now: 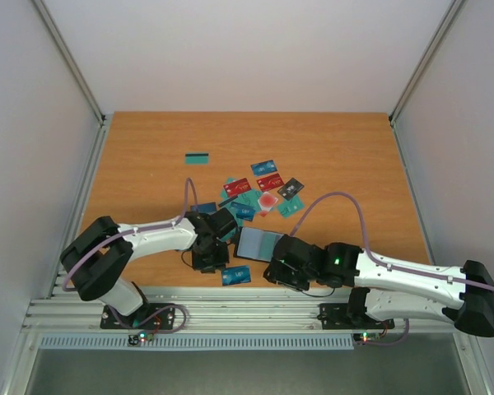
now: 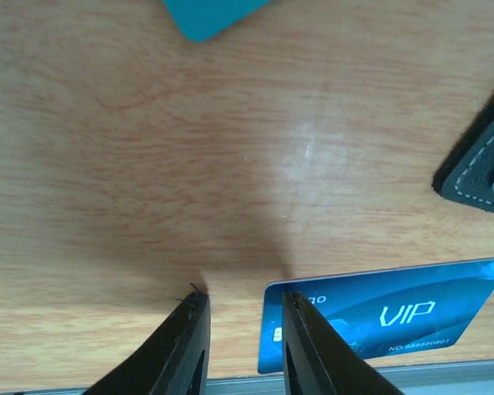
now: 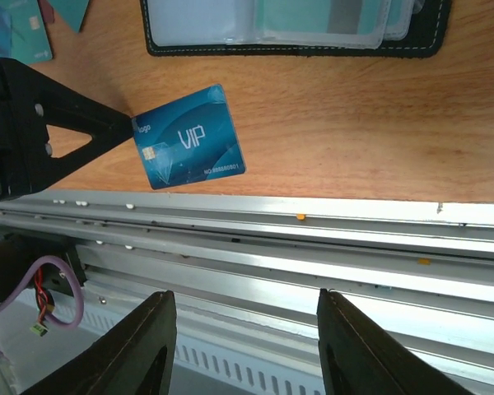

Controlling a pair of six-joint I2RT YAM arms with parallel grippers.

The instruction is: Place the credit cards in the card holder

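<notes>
Left gripper (image 2: 243,294) is low at the near edge, jaws a narrow gap apart with bare wood and a card's left end between them, but it's pinching nothing. One finger (image 2: 300,354) overlaps the left end of the blue VIP card (image 2: 387,317), which lies flat just beside the rail (image 3: 313,247). The holder (image 3: 198,20) lies open just beyond the card, and something teal shows through its clear pockets.

This looks like the pick-up. A thin card flat on wood gives the fingers little to bite. My call is to nudge it toward the near edge until a lip overhangs, then close across the short side and carry it level to a pocket. Push too hard and it drops onto the rail.

Right gripper (image 3: 245,294) hangs over the rail, jaws part open and empty, well placed to steady the holder.

Plain pale walls (image 1: 230,49) surround an orange wood table (image 1: 148,164). More cards (image 1: 259,196) are heaped beyond the holder, with one teal card (image 1: 198,158) alone further out.
</notes>
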